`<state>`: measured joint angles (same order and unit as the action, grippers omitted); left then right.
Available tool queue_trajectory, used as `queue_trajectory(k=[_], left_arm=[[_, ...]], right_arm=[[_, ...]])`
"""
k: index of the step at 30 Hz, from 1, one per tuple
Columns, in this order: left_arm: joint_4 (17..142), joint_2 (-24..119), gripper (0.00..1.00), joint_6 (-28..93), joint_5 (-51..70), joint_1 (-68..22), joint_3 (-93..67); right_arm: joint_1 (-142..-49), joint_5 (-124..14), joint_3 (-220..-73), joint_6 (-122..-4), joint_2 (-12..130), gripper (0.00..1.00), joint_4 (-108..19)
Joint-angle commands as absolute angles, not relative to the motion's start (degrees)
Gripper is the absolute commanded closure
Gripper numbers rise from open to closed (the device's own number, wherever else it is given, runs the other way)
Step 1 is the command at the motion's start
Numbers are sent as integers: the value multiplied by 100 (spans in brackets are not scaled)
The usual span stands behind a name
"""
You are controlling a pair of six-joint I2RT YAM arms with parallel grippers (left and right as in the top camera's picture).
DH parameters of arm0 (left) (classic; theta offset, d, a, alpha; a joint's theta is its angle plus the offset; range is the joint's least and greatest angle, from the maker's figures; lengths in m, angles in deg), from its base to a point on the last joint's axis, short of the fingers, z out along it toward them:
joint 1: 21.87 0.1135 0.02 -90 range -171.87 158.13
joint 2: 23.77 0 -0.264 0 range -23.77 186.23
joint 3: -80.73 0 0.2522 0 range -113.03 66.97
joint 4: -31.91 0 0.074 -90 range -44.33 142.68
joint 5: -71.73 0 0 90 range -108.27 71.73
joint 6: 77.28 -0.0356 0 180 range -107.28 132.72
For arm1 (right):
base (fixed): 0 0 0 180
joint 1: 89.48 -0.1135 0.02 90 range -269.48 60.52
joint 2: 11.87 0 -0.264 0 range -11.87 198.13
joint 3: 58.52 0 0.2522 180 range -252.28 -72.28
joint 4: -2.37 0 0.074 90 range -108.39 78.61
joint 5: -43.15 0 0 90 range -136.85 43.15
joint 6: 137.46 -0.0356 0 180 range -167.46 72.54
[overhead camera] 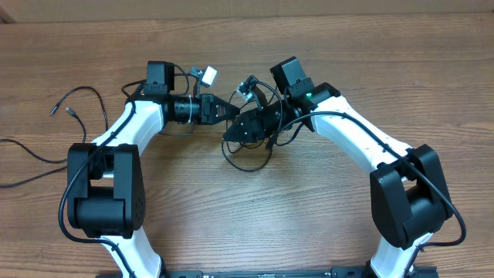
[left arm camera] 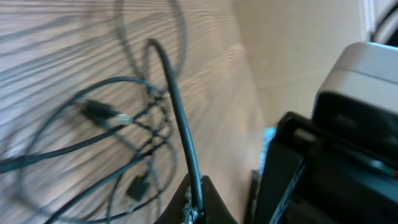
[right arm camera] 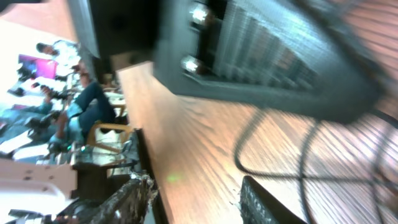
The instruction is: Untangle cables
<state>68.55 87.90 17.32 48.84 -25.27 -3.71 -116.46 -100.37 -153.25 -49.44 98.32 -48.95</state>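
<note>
Thin black cables (overhead camera: pixel 248 161) lie in a tangled loop on the wooden table between the two arms. In the left wrist view the tangle (left arm camera: pixel 146 121) shows crossed strands and a plug with a silver tip (left arm camera: pixel 104 112). My left gripper (left arm camera: pixel 198 210) is shut on one black cable (left arm camera: pixel 183 143), which rises out of the jaws toward the tangle. From overhead, the left gripper (overhead camera: pixel 234 113) points right, close to my right gripper (overhead camera: pixel 229 136). The right gripper (right arm camera: pixel 196 199) stands open, with only bare wood between its fingers (right arm camera: pixel 261 205). A cable loop (right arm camera: pixel 273 155) lies just beyond them.
Another black cable (overhead camera: pixel 81 100) with small plug ends lies at the far left, and one more strand (overhead camera: pixel 27 154) runs off the left edge. The left arm's dark body (right arm camera: pixel 267 56) looms close over the right gripper. A small white piece (overhead camera: pixel 208 75) sits behind the left wrist.
</note>
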Motion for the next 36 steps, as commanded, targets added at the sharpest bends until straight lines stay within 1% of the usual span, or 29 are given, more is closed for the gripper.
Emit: queue_trajectory(k=[1, 5, 9, 11, 17, 20, 24, 29, 31, 34, 35, 36], left_arm=[[6938, 8862, 96, 1678, 4265, -2417, -454], [6968, 8862, 96, 1627, 4270, -2350, -454], [6982, 8862, 96, 1610, 4263, -2321, -454], [6982, 8862, 96, 1608, 4261, -2321, -454], [6979, 8862, 96, 1588, 4252, -2315, -454], [6982, 8862, 96, 1590, 4186, -2306, -454], [6982, 8862, 96, 1590, 4147, -2304, -454], [6982, 8862, 96, 1590, 4147, -2302, -454], [6982, 8862, 96, 1590, 4145, -2302, -454], [6984, 8862, 96, 1595, 4007, -2302, -454], [6986, 8862, 96, 1595, 3898, -2302, -454], [6990, 8862, 96, 1612, 3776, -2299, -454]], right_arm=[[-11517, -9436, -15365, -5233, 9754, 50, -4974], [-11421, -8714, -15365, -5606, 9754, 47, -5077], [-11410, -7119, -15365, -6485, 9754, 46, -5201], [-11427, -6710, -15365, -6708, 9756, 46, -5234], [-11449, -6518, -15365, -6736, 9867, 48, -5129], [-11449, -6181, -15365, -6990, 9974, 48, -5138], [-11449, -6148, -15365, -7020, 10143, 49, -5002], [-11449, -6146, -15365, -7023, 10309, 54, -4825], [-11449, -6144, -15365, -7018, 10326, 58, -4780], [-11449, -6142, -15365, -7018, 10326, 73, -4727], [-11449, -6140, -15365, -7018, 10326, 80, -4721], [-11449, -6120, -15365, -7018, 10326, 85, -4723]])
